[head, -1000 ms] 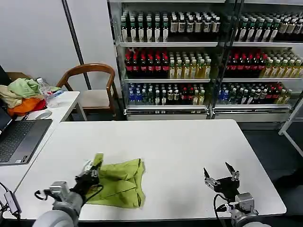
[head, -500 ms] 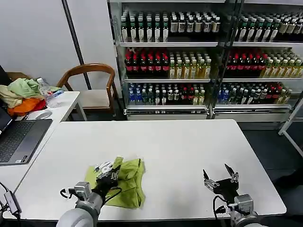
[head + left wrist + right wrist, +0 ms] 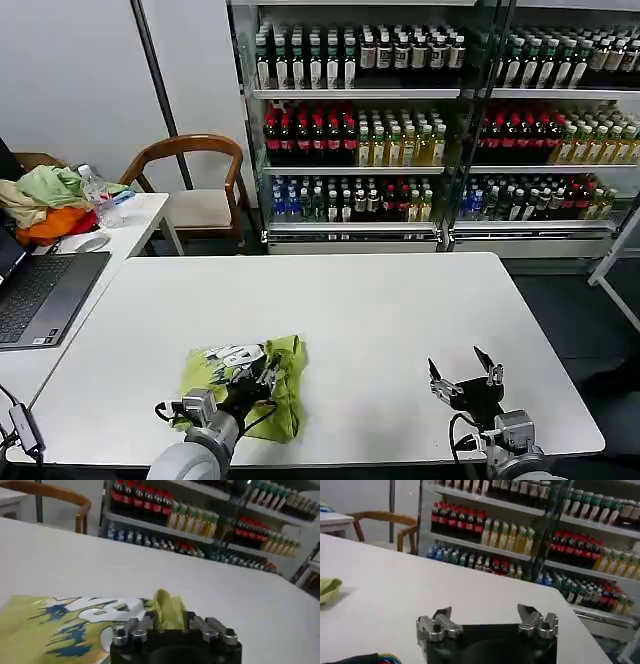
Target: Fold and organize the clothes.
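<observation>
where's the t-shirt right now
In the head view the T-shirt lies on the white table near its front edge, on the robot's left, with the left gripper pinching a fold of it.

You can't see the T-shirt [image 3: 262, 383] part under the left gripper [image 3: 255, 378], and the laptop [image 3: 40, 292] on the far left gets cut off by the frame edge.

White table [image 3: 380, 320]: one folded lime T-shirt [image 3: 285, 385], white print up, lies at the near left. Side desk [image 3: 140, 215], far left: laptop [image 3: 40, 295], garment heap [image 3: 45, 200].
</observation>
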`<action>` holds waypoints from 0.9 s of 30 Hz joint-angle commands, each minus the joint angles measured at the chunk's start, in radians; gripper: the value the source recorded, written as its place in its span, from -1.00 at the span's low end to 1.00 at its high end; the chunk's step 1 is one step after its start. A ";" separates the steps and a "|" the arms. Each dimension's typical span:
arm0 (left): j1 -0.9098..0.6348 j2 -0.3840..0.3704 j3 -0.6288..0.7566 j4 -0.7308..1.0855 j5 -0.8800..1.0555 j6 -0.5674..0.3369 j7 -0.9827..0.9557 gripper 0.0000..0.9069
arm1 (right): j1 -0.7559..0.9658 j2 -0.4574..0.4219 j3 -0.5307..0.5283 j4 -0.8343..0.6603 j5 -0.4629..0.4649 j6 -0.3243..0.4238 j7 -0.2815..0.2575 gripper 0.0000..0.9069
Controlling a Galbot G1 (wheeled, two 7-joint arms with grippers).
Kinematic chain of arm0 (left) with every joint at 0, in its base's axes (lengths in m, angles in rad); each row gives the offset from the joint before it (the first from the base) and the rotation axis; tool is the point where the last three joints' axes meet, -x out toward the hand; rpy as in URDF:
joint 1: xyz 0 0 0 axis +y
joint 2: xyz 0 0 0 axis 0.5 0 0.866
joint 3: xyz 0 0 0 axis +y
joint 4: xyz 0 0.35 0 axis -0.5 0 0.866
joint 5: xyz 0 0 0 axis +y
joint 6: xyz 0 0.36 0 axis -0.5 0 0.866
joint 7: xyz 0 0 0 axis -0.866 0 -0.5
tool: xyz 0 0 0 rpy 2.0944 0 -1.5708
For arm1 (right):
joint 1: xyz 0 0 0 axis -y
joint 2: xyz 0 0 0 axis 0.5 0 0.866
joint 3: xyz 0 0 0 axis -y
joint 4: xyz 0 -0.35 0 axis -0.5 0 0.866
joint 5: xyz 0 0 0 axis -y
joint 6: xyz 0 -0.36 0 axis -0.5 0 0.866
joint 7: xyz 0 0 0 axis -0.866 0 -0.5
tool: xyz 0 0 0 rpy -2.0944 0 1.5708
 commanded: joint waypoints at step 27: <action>0.146 0.125 -0.289 0.084 -0.040 0.026 -0.049 1.00 | 0.026 -0.006 -0.011 -0.014 0.005 0.014 -0.004 1.00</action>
